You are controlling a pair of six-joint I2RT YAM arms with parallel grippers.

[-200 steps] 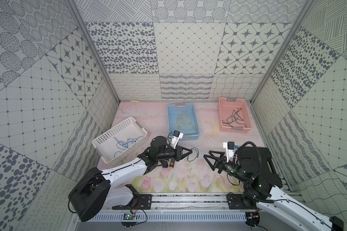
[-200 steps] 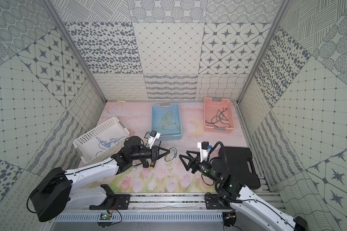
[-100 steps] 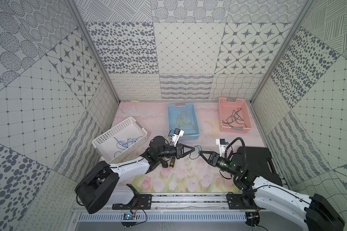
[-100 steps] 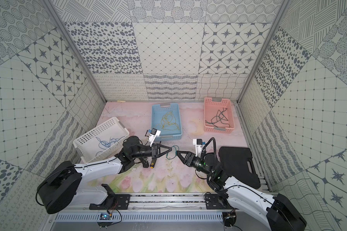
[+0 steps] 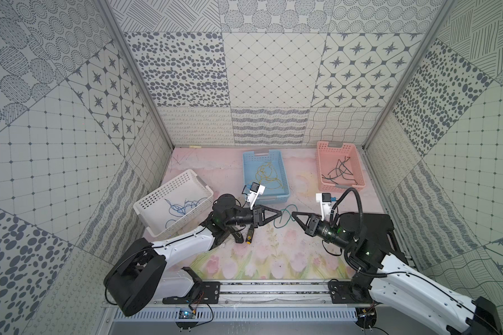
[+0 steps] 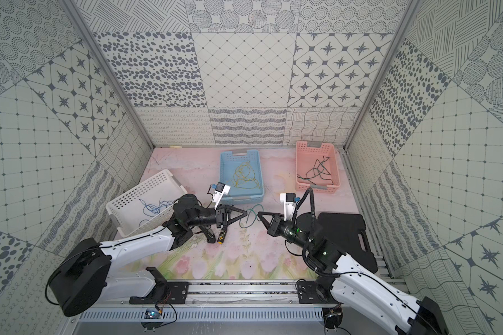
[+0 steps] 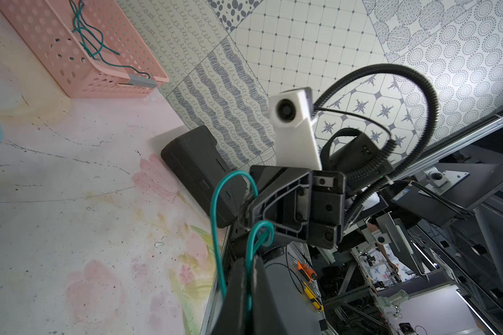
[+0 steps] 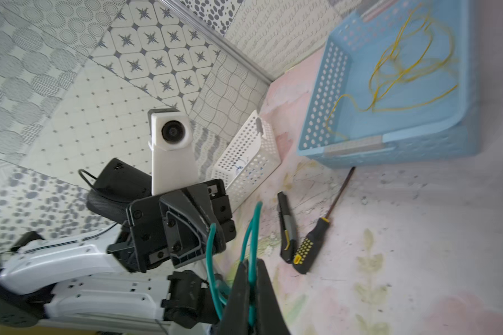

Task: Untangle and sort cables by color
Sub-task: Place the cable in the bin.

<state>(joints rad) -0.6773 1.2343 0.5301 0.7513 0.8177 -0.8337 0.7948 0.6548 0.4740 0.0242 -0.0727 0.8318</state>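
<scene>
A green cable (image 5: pixel 285 217) (image 6: pixel 249 218) hangs in loops above the mat between my two grippers. My left gripper (image 5: pixel 280 213) (image 7: pixel 249 268) is shut on one part of the cable (image 7: pixel 215 217). Facing it tip to tip, my right gripper (image 5: pixel 292 214) (image 8: pixel 251 271) is shut on another strand (image 8: pixel 253 229). Blue cables (image 5: pixel 177 207) lie in the white basket (image 5: pixel 145 204). Yellow cables (image 5: pixel 266 174) are in the blue basket (image 5: pixel 273 199), and green cables (image 5: pixel 339 171) in the pink basket (image 5: pixel 321 162).
A black-and-yellow screwdriver (image 5: pixel 249 233) (image 8: pixel 311 249) and a utility knife (image 8: pixel 286 229) lie on the mat under the left gripper. A black case (image 5: pixel 372 229) sits by the right wall under the right arm. Patterned walls enclose three sides.
My right arm reached left toward the left gripper and its jaws went from open to shut on the green cable. The left gripper stayed shut and barely moved.
</scene>
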